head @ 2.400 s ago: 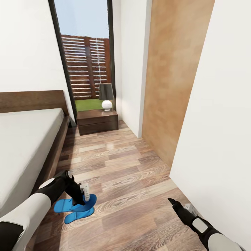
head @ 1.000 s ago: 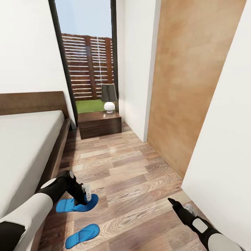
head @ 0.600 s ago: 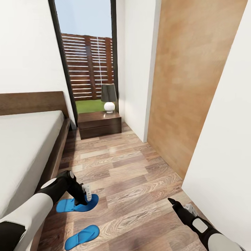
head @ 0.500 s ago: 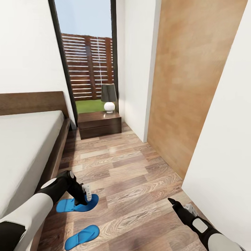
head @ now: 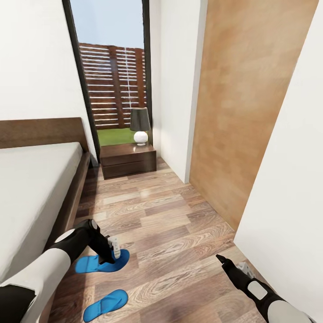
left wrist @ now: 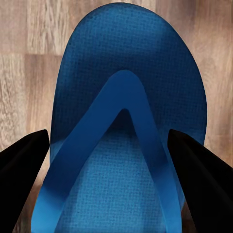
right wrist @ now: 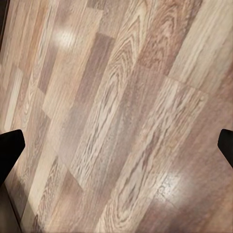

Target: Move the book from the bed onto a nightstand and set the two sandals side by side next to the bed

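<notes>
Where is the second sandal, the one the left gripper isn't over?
In the head view, the second sandal lies on the wood floor at lower left, nearer the robot than the other sandal under the left gripper, beside the bed.

Left arm: extended forward and down at the lower left of the head view, white upper segment, black forearm and wrist. Left gripper (head: 112,255) points at the floor; in the left wrist view its two black fingers (left wrist: 22,162) stand wide apart. Right arm: enters from the lower right corner, white segment then black forearm, angled forward. Right gripper (head: 221,259) held low; its fingertips (right wrist: 9,145) sit at opposite edges of the right wrist view, spread fully.
</notes>
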{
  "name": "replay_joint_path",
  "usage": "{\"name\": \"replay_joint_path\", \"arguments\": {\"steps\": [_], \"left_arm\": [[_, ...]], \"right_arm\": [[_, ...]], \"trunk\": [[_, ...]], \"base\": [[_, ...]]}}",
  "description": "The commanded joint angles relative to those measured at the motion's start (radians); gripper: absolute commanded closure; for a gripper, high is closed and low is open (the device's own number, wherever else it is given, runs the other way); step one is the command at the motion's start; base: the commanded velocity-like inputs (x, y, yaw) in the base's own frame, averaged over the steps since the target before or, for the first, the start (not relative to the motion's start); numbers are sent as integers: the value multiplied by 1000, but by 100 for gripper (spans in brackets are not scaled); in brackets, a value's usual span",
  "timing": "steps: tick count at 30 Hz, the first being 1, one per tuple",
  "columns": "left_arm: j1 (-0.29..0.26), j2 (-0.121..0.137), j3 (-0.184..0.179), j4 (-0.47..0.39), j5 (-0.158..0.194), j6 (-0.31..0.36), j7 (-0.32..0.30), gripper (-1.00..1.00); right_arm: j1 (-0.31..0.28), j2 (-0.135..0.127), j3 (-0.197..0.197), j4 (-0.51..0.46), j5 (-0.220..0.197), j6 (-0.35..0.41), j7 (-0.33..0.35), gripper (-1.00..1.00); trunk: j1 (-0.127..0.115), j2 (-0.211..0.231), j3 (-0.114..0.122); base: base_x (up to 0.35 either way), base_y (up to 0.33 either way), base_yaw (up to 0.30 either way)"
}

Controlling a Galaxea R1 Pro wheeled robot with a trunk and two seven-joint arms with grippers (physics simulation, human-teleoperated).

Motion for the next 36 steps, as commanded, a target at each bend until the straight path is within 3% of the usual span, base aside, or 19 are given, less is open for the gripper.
{"name": "replay_joint_path", "arguments": {"steps": [1, 7, 11, 14, 15, 17, 18, 21, 31, 36], "left_arm": [[0, 0, -2, -2, 2, 10, -4, 100], [0, -2, 1, -2, 2, 12, -3, 100], [0, -4, 1, -2, 1, 17, -2, 100], [0, -4, 1, -2, 0, 19, 8, 100], [0, -4, 1, -2, 0, 19, 19, 100], [0, -4, 1, -2, 0, 20, 31, 100], [0, -4, 1, -2, 0, 20, 41, 100], [0, -4, 2, -1, 1, 19, 54, 100], [0, -14, 6, 19, 2, 19, 62, 100], [0, -29, 42, 24, 2, 19, 75, 100]], "right_arm": [[0, 0, 1, -1, -10, 8, 2, -100], [0, -2, 3, -2, -10, 9, 18, -100], [0, -20, 3, -3, -10, 12, 119, -100], [0, -30, 2, 1, -7, 13, 252, -100], [0, -35, 2, 3, -7, 12, 344, -100], [0, -41, 2, 6, -6, 11, 436, -100], [1, -46, 1, 8, -6, 10, 515, -100], [2, -53, -1, 11, -6, 6, 606, -100], [3, -51, -2, 12, -4, 4, 654, -100], [3, -52, -2, 12, -2, 9, 658, -100]], "trunk": [[0, 0, -1], [0, 0, -1], [0, -1, -5], [2, -1, -16], [2, -2, -20], [3, -2, -28], [3, -2, -32], [5, -3, -44], [9, -5, -82], [11, -6, -102]], "base": [[0, 0, 0], [0, 0, 0], [0, 0, 0], [0, 0, 0], [0, 0, 0], [0, 0, 0], [0, 0, 0], [0, 0, 0], [0, 0, 0], [0, 0, 0]]}}
